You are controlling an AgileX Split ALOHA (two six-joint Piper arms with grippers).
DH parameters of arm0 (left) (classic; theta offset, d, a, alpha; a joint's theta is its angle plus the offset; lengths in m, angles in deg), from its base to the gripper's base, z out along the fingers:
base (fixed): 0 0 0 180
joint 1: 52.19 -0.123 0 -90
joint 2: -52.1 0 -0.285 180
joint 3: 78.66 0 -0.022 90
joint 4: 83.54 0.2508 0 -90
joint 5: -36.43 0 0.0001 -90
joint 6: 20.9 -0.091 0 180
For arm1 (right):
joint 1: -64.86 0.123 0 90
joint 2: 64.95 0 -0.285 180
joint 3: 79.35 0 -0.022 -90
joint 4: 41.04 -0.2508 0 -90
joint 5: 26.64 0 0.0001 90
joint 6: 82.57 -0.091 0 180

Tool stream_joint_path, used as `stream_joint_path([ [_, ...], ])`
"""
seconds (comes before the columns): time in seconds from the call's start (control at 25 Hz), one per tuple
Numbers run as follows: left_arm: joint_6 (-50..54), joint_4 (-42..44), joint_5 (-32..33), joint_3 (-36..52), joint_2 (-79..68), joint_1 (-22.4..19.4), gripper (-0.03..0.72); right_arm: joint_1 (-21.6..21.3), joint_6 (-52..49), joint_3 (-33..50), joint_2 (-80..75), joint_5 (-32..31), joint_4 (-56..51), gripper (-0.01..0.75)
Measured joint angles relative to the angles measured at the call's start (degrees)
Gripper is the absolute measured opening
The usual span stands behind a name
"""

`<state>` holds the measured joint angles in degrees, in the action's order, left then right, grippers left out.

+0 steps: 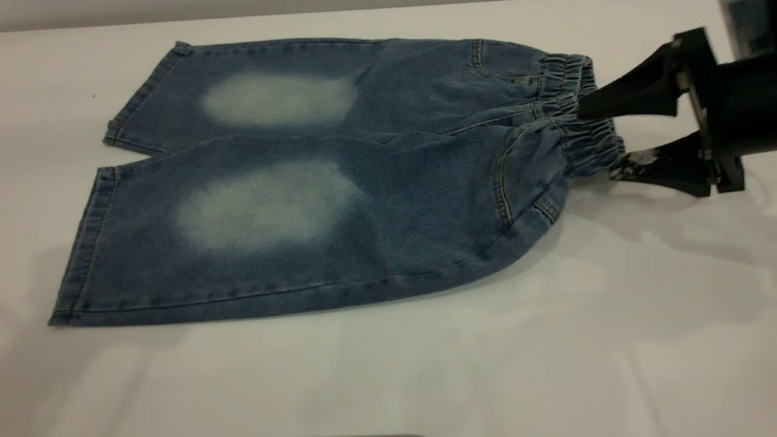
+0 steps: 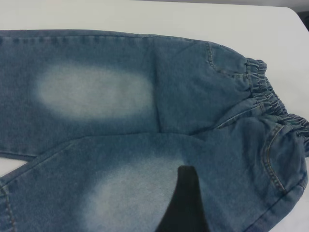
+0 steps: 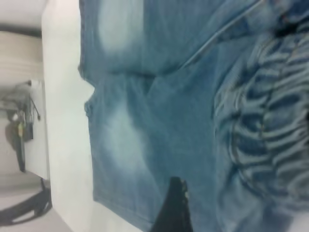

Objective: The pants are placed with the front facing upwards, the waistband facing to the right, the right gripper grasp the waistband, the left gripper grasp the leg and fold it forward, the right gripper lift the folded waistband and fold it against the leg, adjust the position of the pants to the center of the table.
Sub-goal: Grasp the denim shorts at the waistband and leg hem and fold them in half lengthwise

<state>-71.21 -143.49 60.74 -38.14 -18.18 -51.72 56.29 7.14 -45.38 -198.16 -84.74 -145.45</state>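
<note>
The blue denim pants (image 1: 340,200) lie flat on the white table (image 1: 425,376), front up, two pale thigh patches showing, legs to the left. The ruched waistband (image 1: 570,91) faces right. My right gripper (image 1: 598,141) is open at the waistband, one finger (image 1: 631,97) resting on top of the band and the scuffed finger (image 1: 658,167) at its near end, with bunched elastic between them. The left gripper is outside the exterior view. In the left wrist view one dark finger (image 2: 186,203) hovers over the near leg (image 2: 120,193), with no second finger close to it.
The table's far edge (image 1: 243,18) runs just behind the pants. Bare tabletop (image 1: 607,340) spreads in front and to the right. Past the table's edge in the right wrist view stands dark equipment (image 3: 21,140).
</note>
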Motion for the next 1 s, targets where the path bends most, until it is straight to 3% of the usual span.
stream_joint_path([
  [0.24,0.0,0.0,0.0,0.0,0.0,0.0,0.569,-0.5,1.5,0.0,0.0,-1.8,0.1,0.579],
  [0.44,-0.1,-0.8,0.0,0.0,0.0,0.0,0.569,-0.5,-1.1,0.0,0.0,7.4,1.7,0.579],
  [0.68,-0.1,-1.2,0.0,0.0,0.0,0.0,0.569,-0.5,1.4,0.0,0.0,0.0,0.5,0.579],
  [0.88,-0.1,-1.3,0.0,0.0,0.0,0.0,0.569,-0.5,-3.1,0.0,0.0,7.6,2.0,0.579],
  [1.0,-0.1,-1.3,0.0,0.0,0.0,0.0,0.569,-0.5,-1.8,0.0,0.0,3.0,2.2,0.579],
])
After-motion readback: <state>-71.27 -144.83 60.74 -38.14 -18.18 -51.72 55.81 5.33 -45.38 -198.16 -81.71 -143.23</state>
